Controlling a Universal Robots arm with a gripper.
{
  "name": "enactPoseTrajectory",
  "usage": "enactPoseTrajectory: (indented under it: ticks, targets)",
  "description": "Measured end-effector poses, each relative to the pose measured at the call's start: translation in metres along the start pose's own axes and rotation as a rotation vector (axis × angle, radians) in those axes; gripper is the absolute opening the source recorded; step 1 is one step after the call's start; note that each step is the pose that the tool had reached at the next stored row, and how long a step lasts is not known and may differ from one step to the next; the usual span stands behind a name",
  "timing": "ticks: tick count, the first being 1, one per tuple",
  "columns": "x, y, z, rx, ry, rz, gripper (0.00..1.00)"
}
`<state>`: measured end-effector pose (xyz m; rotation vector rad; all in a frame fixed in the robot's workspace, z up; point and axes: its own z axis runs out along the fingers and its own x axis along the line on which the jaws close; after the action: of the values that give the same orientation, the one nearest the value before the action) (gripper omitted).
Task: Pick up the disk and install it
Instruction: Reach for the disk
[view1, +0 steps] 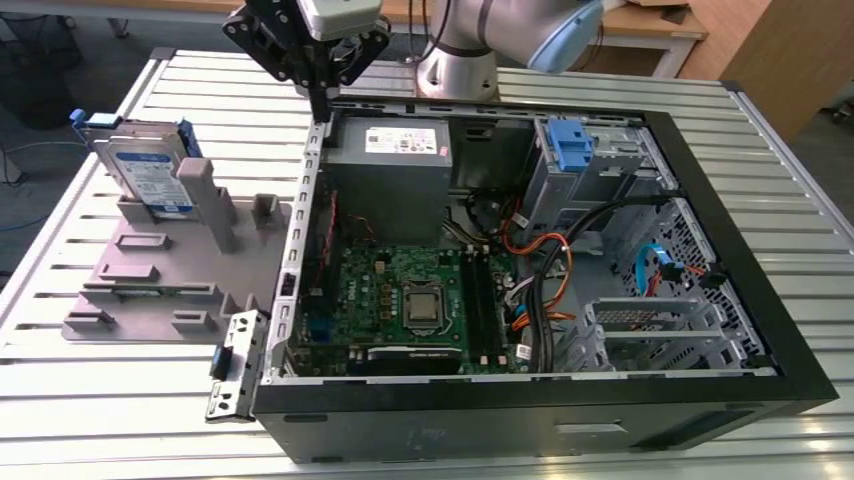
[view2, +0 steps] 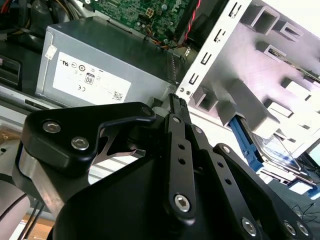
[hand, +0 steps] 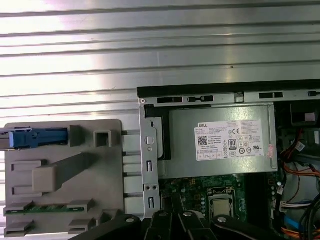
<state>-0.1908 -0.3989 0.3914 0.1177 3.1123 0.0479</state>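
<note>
In the exterior view, the disk (view1: 144, 172) stands on edge in a slot of the grey holder (view1: 147, 270) at the exterior view's upper left, outside the open computer case (view1: 534, 420). The gripper (view1: 320, 108) hangs at the top of the frame over the case's left wall, beside the power supply (view1: 400, 165). Its fingers are drawn together and hold nothing. It is apart from the disk. By my judgement nothing of the task is done: both the pick-up and the fitting are left. Inside the case lie the motherboard (view1: 400, 290), a bright-blue latch (view1: 567, 145) and orange cables (view1: 547, 250) that run near the drive cage (view1: 667, 330) and may crowd any way in.

In the second wrist view, the gripper (view2: 176, 102) ends in one closed tip near the case's perforated wall (view2: 210, 55), with the power supply (view2: 100, 65) behind it. The disk (view2: 280, 152), with its blue rail, sits in the holder (view2: 260, 60) beyond that wall, and the holder's posts stand close around it.

In the first wrist view, the gripper (hand: 175, 215) is over the motherboard's edge. The disk (hand: 40, 137) shows edge-on as a blue strip in the holder (hand: 65, 175), well apart from the power supply (hand: 220, 140).
</note>
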Motion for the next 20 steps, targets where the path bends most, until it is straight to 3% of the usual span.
enactPoseTrajectory:
  ticks: [20]
  targets:
    - [0.0237, -0.0018, -0.0001, 0.0001, 0.0001, 0.000, 0.11]
